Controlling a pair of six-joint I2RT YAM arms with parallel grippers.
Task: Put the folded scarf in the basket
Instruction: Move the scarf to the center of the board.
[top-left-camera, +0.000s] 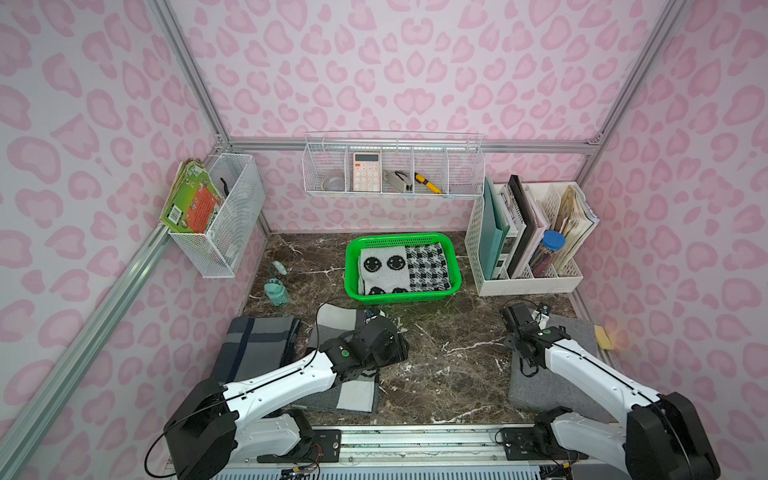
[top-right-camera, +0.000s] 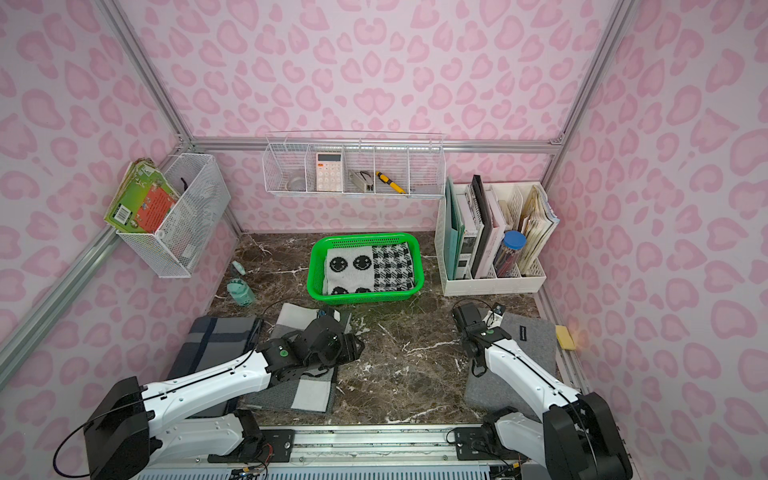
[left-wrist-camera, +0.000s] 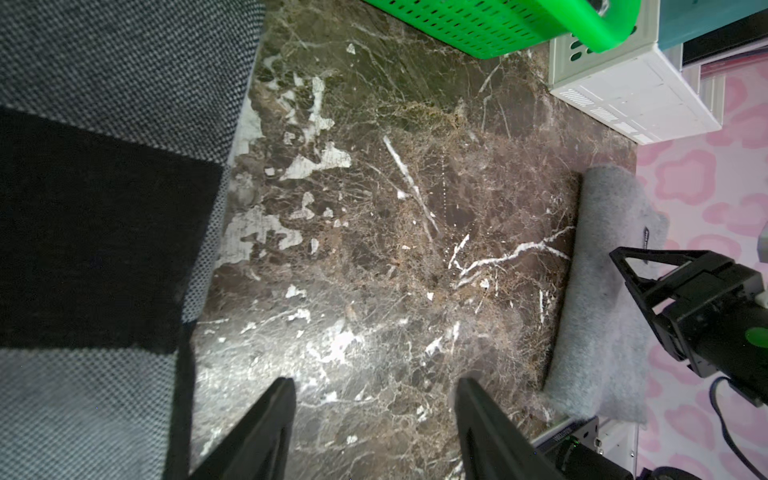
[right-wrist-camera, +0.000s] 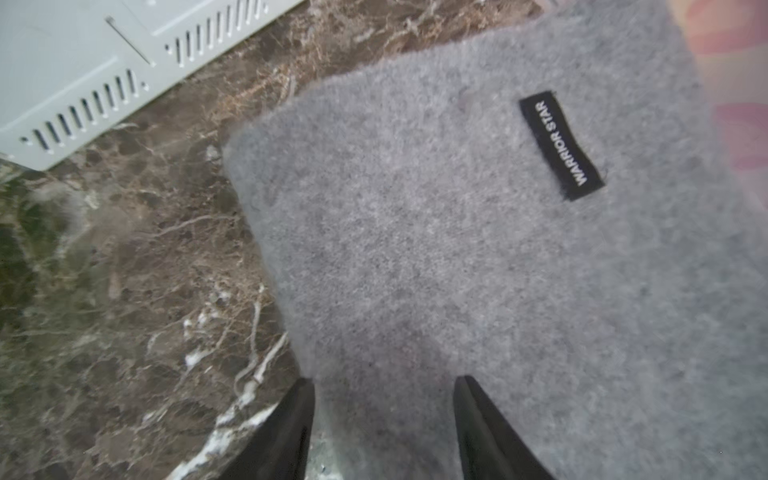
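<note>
surface: dark marble table (top-left-camera: 449, 357)
centre back: green basket (top-left-camera: 455, 274)
lower right: grey scarf (top-left-camera: 582, 332)
lower left: checked scarf (top-left-camera: 357, 395), plaid scarf (top-left-camera: 257, 340)

A black tag (right-wrist-camera: 561, 145) on the grey scarf (right-wrist-camera: 478, 270) reads "WARRIOR STAR".

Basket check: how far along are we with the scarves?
Done: one smiley-and-check scarf lies folded in the green basket. In hand: nothing; the left hand and right hand are open. Left: grey scarf, checked scarf and dark plaid scarf lie on the table.

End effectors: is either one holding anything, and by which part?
Nothing is held. Left end effector is open over bare marble; right end effector is open over the grey scarf's edge.
</note>
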